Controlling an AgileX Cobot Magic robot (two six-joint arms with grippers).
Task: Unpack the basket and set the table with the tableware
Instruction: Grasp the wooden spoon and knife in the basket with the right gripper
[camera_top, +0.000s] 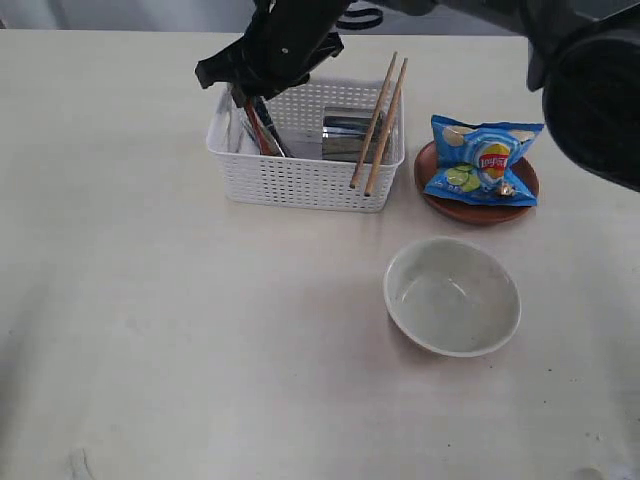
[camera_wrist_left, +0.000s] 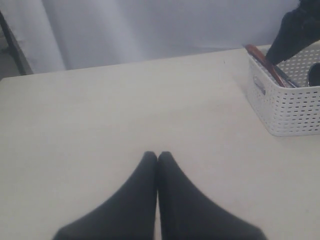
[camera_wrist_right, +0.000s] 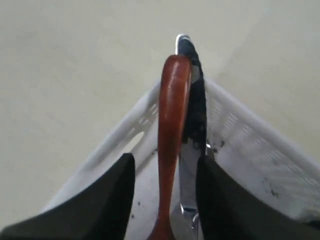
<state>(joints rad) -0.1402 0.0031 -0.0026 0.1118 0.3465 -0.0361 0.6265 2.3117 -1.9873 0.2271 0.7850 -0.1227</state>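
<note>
Right wrist view, item one: right gripper (camera_wrist_right: 165, 162), reaching across into the left end of the basket (camera_top: 300, 180). Its jaws are standing parted, released rather than clenched, and are straddling two upright handles: a reddish-brown wooden spoon (camera_wrist_right: 172, 125) and a steel utensil (camera_wrist_right: 189, 170) just beside it. A gap is showing between one finger and the spoon; the other finger is sitting against the steel utensil. Both handles are leaning into the basket's corner.

Item two: left gripper (camera_wrist_left: 157, 157), clenched with fingertips pressing together on nothing, hovering over bare desk (camera_top: 150, 320) well apart from the basket.

Item three: the white lattice basket is standing on the far middle of the desk. Two wooden chopsticks (camera_top: 380, 125) are leaning over its right front rim, and a steel cup (camera_top: 348, 135) is lying inside.

Item four: a round brown plate (camera_top: 470, 212) is sitting just beside the basket's right end, carrying a blue chip bag (camera_top: 485, 160).

Item five: a pale cream bowl (camera_top: 410, 275) is standing upright on the desk, nearer the camera than the plate.
</note>
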